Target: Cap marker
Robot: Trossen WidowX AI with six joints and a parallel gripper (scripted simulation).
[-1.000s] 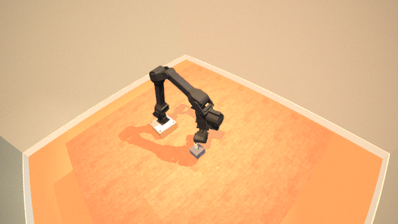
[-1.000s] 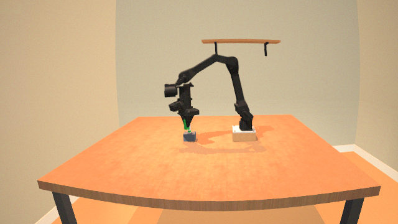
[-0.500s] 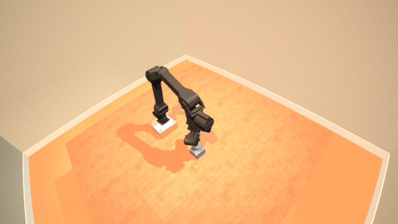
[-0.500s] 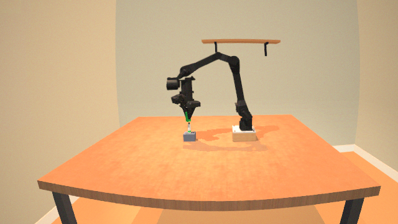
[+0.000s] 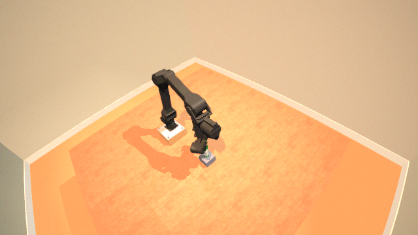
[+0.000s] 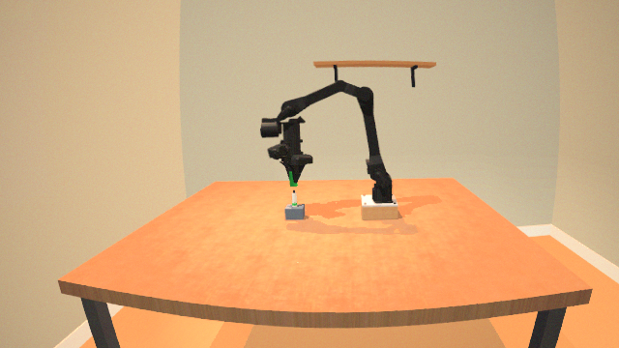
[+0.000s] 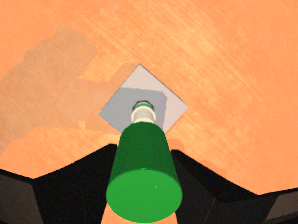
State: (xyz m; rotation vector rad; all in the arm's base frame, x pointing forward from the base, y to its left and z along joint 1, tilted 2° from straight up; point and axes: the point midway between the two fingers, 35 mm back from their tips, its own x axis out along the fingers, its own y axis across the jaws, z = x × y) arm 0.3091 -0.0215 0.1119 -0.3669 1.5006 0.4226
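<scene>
Gripper fingers are clamped on a smooth green tapered cap. It is held above the white marker in a square grey block.

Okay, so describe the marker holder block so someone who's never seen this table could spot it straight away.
Start at the arm's pale base on the orange table, then look just beside it, under the gripper. The holder block is the small grey cube there. A white marker stands upright in it, right below the green cap the gripper holds.
</scene>
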